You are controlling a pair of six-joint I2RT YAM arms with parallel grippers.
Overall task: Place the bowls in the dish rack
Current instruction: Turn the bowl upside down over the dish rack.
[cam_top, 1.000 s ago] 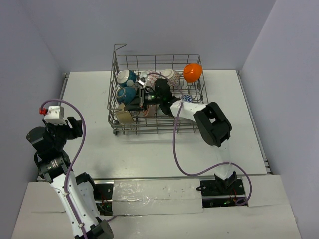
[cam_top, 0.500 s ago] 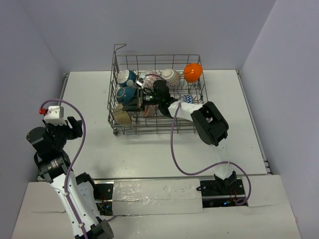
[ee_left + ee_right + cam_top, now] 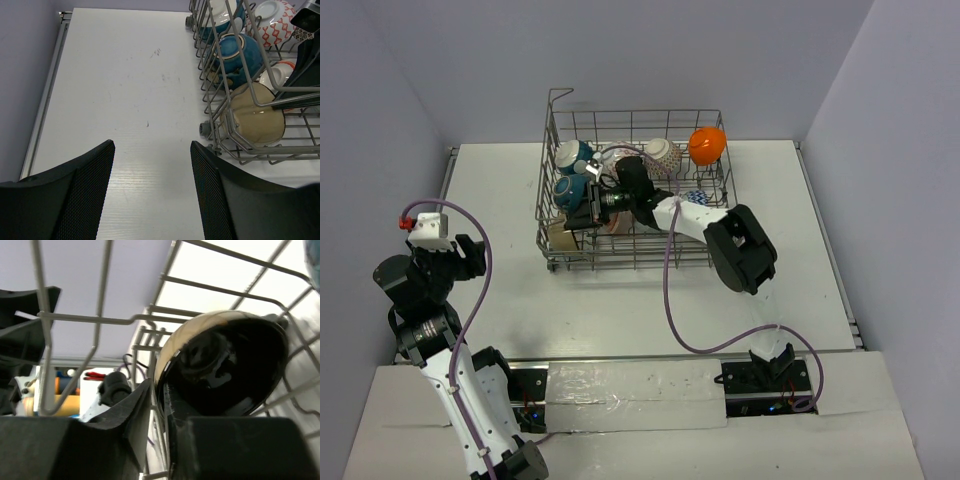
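Top view: dish rack (image 3: 630,258) sits at the far middle of the bench (image 3: 620,310). Down its left side, back to front: far teal bowl (image 3: 572,155), near teal bowl (image 3: 568,190), then a tan-backed bowl (image 3: 558,235) on edge in the near left corner. Red-patterned bowl (image 3: 662,152) is at the back and orange bowl (image 3: 707,145) is propped in the back right corner. Right arm reaches into the rack from the right. Right pincer (image 3: 576,212) is just right of the tan-backed bowl. Grip not readable here.

Left wrist view: left pincer (image 3: 150,192) is spread wide with nothing between its fingers. It is over the bench, well apart from the rack, which lies ahead to the right. The tan-backed bowl leans on the corner wires, tan underside toward this camera, with the near teal bowl just behind it. Black fingers of the right pincer come in from the right at the bowl's far side.

Right wrist view: the tan-backed bowl's glossy black inside faces the camera, tilted among the wires. Its rim runs down into the narrow slot between the fingers (image 3: 122,425). The fingers are nearly together around the rim. Cannot tell whether they pinch it or sit loose.
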